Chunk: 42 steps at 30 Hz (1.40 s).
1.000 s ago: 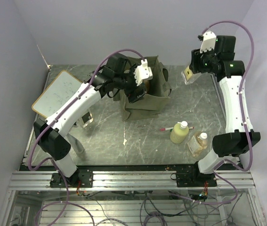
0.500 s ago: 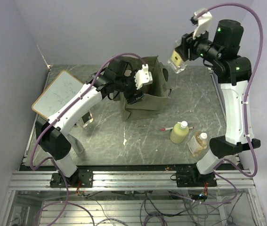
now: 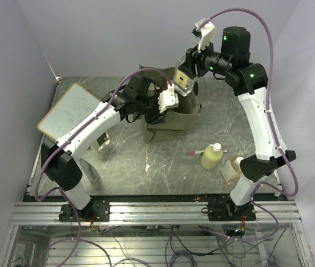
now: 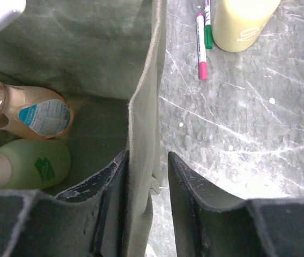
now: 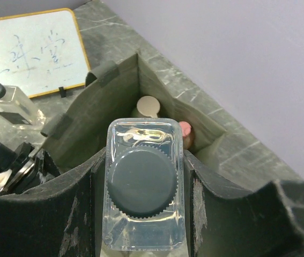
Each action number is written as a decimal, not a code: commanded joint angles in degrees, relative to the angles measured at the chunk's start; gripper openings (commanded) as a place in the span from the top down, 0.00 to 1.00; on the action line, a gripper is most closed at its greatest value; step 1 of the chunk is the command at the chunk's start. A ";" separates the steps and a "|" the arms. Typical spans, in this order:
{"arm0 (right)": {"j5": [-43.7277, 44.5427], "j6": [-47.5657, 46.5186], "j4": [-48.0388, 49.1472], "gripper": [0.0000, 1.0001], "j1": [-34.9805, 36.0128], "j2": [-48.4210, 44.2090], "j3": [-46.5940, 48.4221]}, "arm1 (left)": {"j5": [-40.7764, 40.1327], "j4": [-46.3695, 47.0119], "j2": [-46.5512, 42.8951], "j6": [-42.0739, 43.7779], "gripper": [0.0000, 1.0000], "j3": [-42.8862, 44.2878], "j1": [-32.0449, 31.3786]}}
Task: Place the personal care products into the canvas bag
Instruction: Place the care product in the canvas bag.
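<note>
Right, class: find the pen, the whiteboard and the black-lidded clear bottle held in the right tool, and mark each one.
pen (image 4: pixel 200 45), left wrist view, white barrel.
whiteboard (image 3: pixel 68 111), top external view, white writing face.
black-lidded clear bottle (image 5: pixel 141 182), right wrist view, centre of its lid.

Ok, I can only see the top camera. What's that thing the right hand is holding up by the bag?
Observer: The right wrist camera shows a clear square jar with a black ridged lid.
Operator: Is anything inside the bag yet?
Observer: Yes. The left wrist camera shows an orange bottle and a green bottle side by side inside the canvas bag.
Operator: What's the left hand doing?
Observer: The left hand has one finger inside the bag's wall and one outside. I can't tell whether it is pinching the fabric.
</note>
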 commanded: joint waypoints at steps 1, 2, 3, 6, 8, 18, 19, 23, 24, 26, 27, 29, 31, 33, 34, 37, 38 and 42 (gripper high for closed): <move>-3.91 0.69 11.57 1.00 0.85 0.97 0.24 | 2.32 -0.95 -3.05 3.30 0.61 -0.89 -0.36; -4.67 0.90 12.05 1.00 0.87 1.43 0.05 | 2.53 -1.26 -3.21 3.88 0.63 -1.02 -0.36; -5.19 1.21 12.54 1.00 0.90 1.92 -0.22 | 2.79 -1.60 -3.32 4.45 0.66 -1.14 -0.32; -6.85 1.75 14.03 1.00 0.98 3.10 -1.57 | 4.09 -2.92 -3.66 6.92 0.78 -1.35 -0.35; -7.92 1.84 15.00 1.00 1.19 3.78 -2.52 | 5.39 -4.16 -3.92 9.21 0.85 -1.76 -0.34; -16.65 -6.63 10.30 1.00 1.34 7.70 -3.41 | 7.12 -7.89 -5.06 14.76 0.93 -4.35 0.05; -17.41 -7.74 9.49 1.00 1.31 8.07 -3.49 | 7.32 -8.07 -5.19 15.26 0.93 -4.55 0.14; -19.84 -12.50 5.16 1.00 1.19 10.18 -2.76 | 7.80 -8.79 -5.43 16.39 0.93 -4.60 0.91; -20.33 -13.53 4.45 1.00 1.10 10.55 -2.72 | 8.13 -8.87 -5.45 16.48 0.93 -4.49 1.20; -21.34 -15.41 3.34 1.00 0.79 11.01 -2.88 | 8.31 -8.44 -5.56 16.39 0.93 -4.48 1.60; -21.68 -16.34 2.57 1.00 0.69 11.42 -2.79 | 8.37 -8.49 -5.71 16.70 0.93 -4.48 1.72; -22.45 -18.46 0.74 1.00 0.42 12.31 -2.39 | 8.41 -8.93 -5.52 17.52 0.93 -4.48 1.74; -22.87 -20.37 -0.68 1.00 0.15 13.32 -2.10 | 8.25 -9.20 -5.27 17.63 0.93 -4.39 1.81; -23.07 -22.43 -2.18 1.00 -0.11 14.63 -1.76 | 8.38 -9.54 -5.14 17.83 0.93 -4.16 1.91; -22.66 -23.37 -2.75 1.00 -0.15 15.12 -1.75 | 8.45 -9.56 -5.12 17.77 0.93 -4.09 2.05; -22.14 -25.73 -3.52 1.00 -0.43 16.37 -1.98 | 9.19 -9.95 -4.97 18.30 0.93 -4.00 2.52; -22.04 -26.25 -3.13 1.00 -0.54 16.40 -2.46 | 9.42 -10.25 -4.84 18.82 0.93 -4.11 2.53; -21.45 -30.09 -1.70 1.00 -0.77 18.71 -4.60 | 10.00 -10.35 -4.65 20.14 0.93 -4.66 2.54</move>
